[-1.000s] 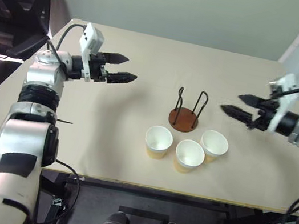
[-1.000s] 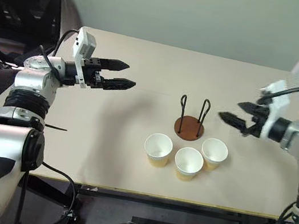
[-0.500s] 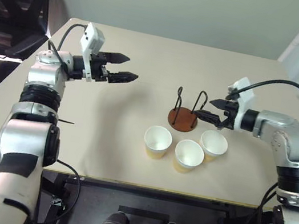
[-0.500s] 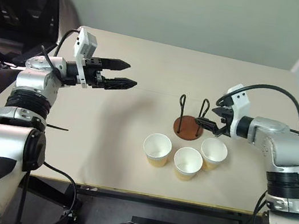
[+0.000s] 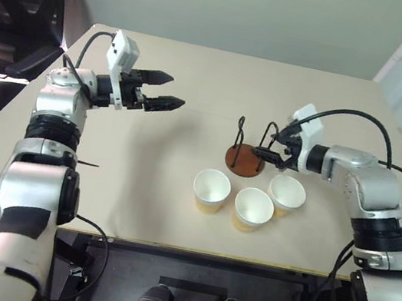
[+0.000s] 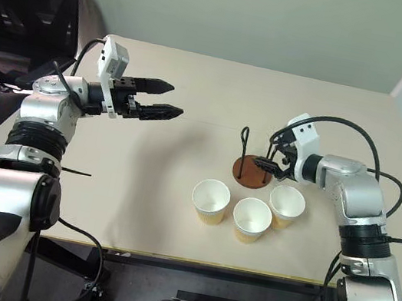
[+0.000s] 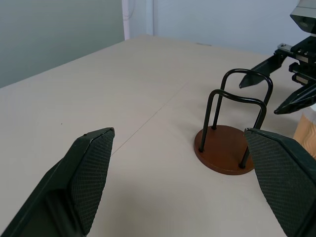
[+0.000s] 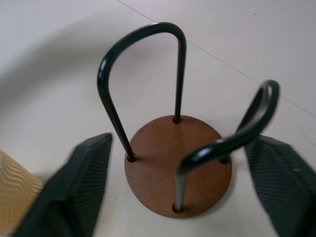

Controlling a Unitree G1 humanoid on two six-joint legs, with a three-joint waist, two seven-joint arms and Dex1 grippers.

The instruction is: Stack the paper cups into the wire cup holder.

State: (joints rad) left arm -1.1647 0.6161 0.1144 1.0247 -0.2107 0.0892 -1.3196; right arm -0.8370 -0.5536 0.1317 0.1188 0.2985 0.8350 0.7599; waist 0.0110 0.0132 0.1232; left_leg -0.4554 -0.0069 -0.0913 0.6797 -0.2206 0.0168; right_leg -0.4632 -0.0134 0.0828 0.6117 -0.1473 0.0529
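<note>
Right gripper (image 6: 269, 154) sits spread wide around the near loop of the holder (image 6: 253, 170), gripping nothing. Three cups (image 6: 250, 218) stand in a row just in front, while left gripper (image 6: 165, 100) hangs open, well apart.

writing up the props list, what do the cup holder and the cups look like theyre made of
The cup holder: its round base looks like reddish-brown wood or wood-look board with a smooth satin face; no grain shows, so that is open. Its two upright loops look like bent metal wire coated glossy black, with highlights along the bends.

The cups: thin paper, matte white inside and at the rolled rim, pale tan outside with a faint wavy pattern.
</note>
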